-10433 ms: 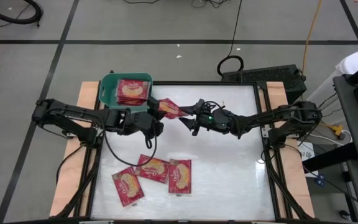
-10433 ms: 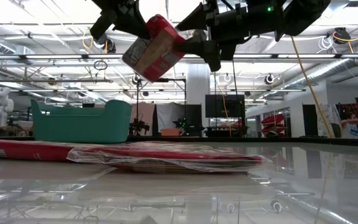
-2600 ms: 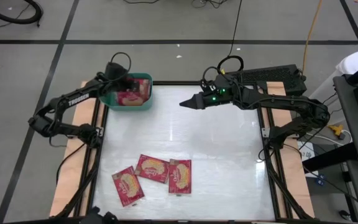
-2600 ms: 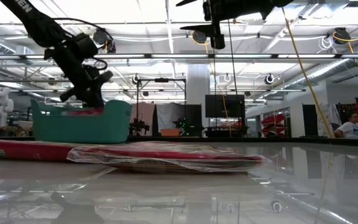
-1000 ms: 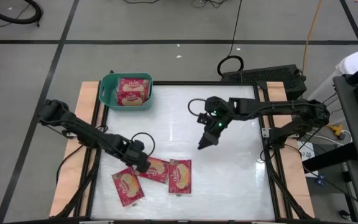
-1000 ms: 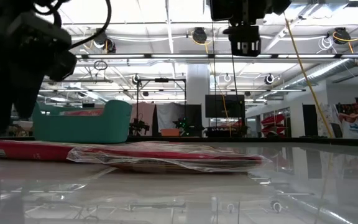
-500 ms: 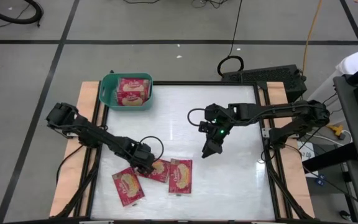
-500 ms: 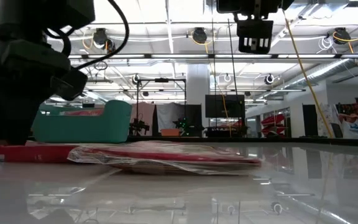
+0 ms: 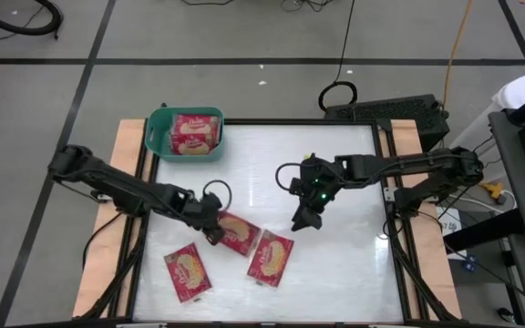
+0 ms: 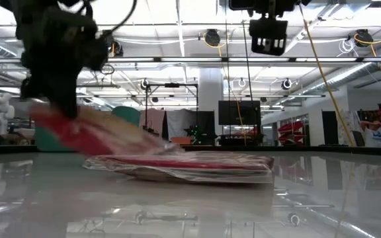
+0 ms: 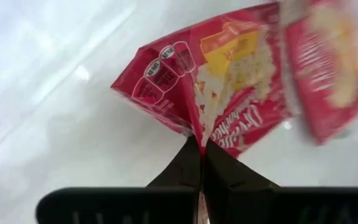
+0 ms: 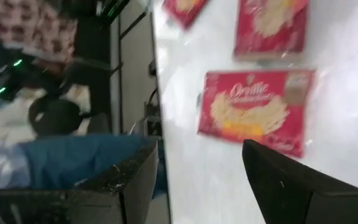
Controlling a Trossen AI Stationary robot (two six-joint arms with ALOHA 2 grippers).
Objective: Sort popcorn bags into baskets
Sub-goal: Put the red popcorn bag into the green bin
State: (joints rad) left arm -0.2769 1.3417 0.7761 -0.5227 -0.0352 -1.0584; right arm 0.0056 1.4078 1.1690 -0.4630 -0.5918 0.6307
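You get bright, even light from long ceiling lamps (image 10: 177, 41) in the room behind. The white table (image 9: 354, 264) shines like a mirror, so in the low view you see the lamps and beams again in its top. From above, the table looks washed out and shadows under the arms are faint. In the low view the bag (image 10: 84, 135) and the left gripper (image 10: 58, 99) are smeared with blur. In the left wrist view the far bag (image 11: 334, 68) is fuzzy, while the held bag (image 11: 222, 81) is clear. The right wrist view is soft all over.
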